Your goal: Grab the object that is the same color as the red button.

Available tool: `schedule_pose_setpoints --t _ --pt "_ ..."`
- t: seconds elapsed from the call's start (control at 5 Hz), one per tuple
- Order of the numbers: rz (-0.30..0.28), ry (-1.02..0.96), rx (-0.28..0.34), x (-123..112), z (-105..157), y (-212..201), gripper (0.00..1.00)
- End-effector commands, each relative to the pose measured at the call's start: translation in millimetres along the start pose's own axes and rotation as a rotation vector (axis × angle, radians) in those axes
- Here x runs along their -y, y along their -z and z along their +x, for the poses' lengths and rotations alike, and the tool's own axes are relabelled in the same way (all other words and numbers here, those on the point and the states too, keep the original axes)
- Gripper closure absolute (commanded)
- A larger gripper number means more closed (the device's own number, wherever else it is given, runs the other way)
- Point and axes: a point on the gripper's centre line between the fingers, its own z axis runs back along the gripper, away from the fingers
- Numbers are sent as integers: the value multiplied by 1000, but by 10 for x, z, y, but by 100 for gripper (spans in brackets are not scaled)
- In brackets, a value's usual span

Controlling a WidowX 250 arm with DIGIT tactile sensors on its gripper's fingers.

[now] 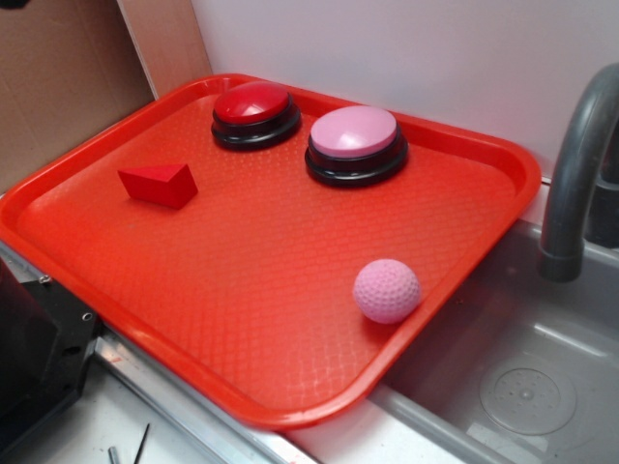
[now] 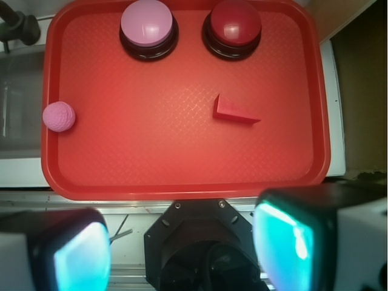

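A: In the exterior view, where was the small solid red wedge-shaped block (image 1: 160, 184)?

B: It lay on the red plastic tray (image 1: 290, 319), near the left edge, apart from the round glossy red dome button (image 1: 254, 113). The arm's black base was visible at the left edge there.

A: And in the wrist view?

B: The gripper (image 2: 182, 254) hung above the near rim of the tray, its fingers wide apart and empty. The wedge was ahead, slightly to the right.

A: Which step was it?

B: I judged the approach had not begun; the next move called for travelling forward and descending over the wedge. I could read no writing.
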Motion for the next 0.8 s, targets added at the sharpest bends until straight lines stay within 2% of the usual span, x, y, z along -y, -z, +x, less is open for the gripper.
schedule_pose_setpoints --t 0.0,0.2,0.4,0.6 --pt "0 0 0 0 0 0 0" --pt "1 179 -42 -198 107 362 0" --pt "-5 317 -26 -384 240 625 0" --pt "-36 500 -28 -483 310 922 0"
